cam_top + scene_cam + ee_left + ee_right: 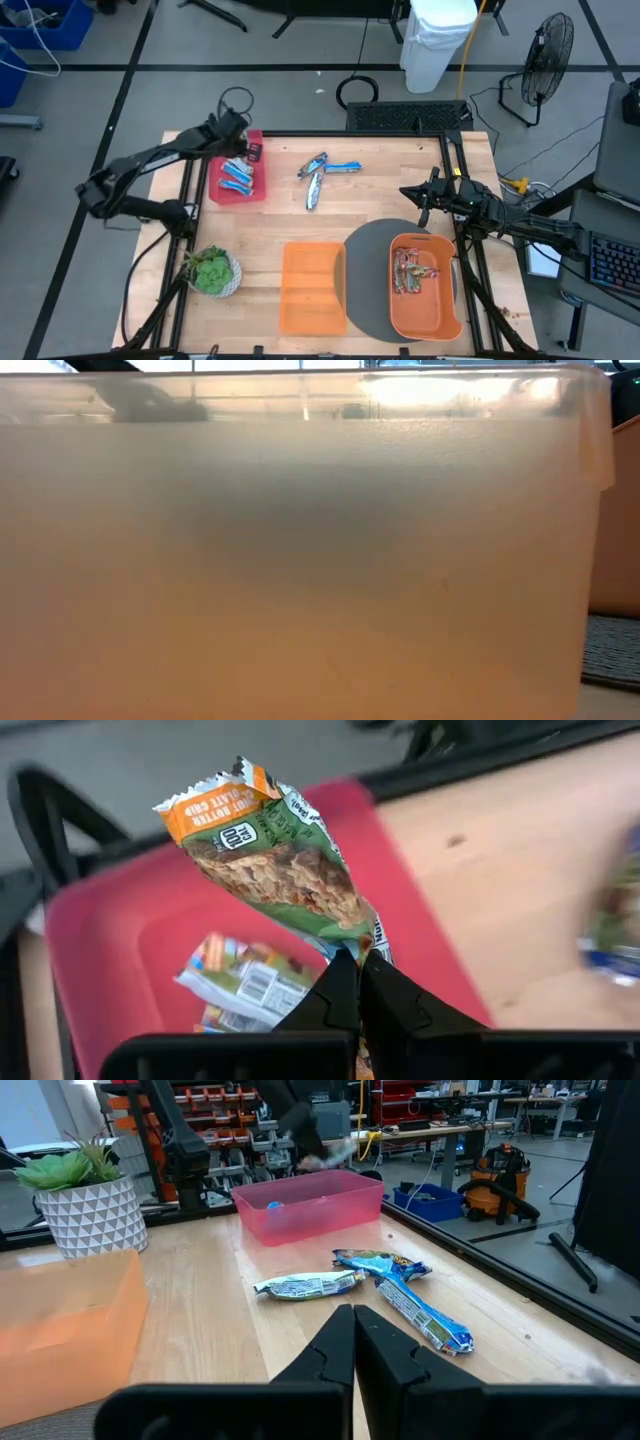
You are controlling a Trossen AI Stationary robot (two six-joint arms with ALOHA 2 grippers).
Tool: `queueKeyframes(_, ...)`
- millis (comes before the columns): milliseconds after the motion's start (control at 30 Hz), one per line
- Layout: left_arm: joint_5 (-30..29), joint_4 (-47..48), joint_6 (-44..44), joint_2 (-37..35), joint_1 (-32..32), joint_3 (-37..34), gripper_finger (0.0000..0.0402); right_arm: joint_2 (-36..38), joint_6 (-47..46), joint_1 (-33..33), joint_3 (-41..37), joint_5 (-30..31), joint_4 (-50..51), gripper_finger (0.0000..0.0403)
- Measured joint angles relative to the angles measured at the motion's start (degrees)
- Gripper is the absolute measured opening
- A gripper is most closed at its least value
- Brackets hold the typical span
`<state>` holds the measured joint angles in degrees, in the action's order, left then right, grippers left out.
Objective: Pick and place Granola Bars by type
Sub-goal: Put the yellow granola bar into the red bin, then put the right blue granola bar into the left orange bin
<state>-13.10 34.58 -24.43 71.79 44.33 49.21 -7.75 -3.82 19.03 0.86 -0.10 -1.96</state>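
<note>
My left gripper (244,141) is at the table's far left, over the red tray (213,192), and is shut on a green-and-orange wrapped granola bar (270,860). Blue-wrapped bars (238,176) lie in the tray, also seen in the left wrist view (250,982). Three loose bars (322,176), blue and silvery, lie flat on the wood at the table's middle far side (400,1285). Reddish-brown bars (412,270) lie in an orange bin (430,315). My right gripper (424,196) hovers shut at the right, touching nothing (355,1320). My left gripper pinches the green-and-orange bar by one end of its wrapper (368,942) between the two fingers. The rest of the bar sticks out beyond the fingertips over the red tray, its crimped orange end (215,805) farthest away. It appears lifted clear of the tray's floor.
An orange bin with nothing in it (312,288) stands at the near edge; its wall (300,560) fills the low view. The other orange bin sits on a round grey mat (368,270). A green plant in a white pot (212,270) stands near left (75,1200).
</note>
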Motion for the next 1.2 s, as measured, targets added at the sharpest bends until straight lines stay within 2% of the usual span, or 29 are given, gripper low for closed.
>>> queueKeyframes(133,2.43,-0.67,-0.95,6.09,0.88,0.0,0.0004,0.0,-0.01,0.02,0.0,0.0,0.0,0.0)
queueKeyframes(300,2.75,-1.7,-1.63,12.46,0.86,-0.02,0.0013,0.01,-0.01,0.02,0.0,0.0,0.0,0.0)
queueKeyframes(500,2.79,-1.67,-1.81,16.26,0.86,-0.04,0.0009,0.02,-0.01,0.0,0.0,0.0,0.0,0.0)
queueKeyframes(733,2.81,-1.66,-0.78,16.33,0.42,-0.04,0.0056,0.01,-0.01,0.01,-0.01,0.0,0.0,0.0)
queueKeyframes(933,3.47,-1.14,2.88,15.63,-0.58,-0.04,0.007,0.01,-0.01,0.02,-0.01,0.0,0.0,0.0)
queueKeyframes(1200,4.23,-0.79,3.76,5.13,-2.99,-0.09,0.0071,0.0,-0.01,0.02,-0.01,0.01,0.0,0.0)
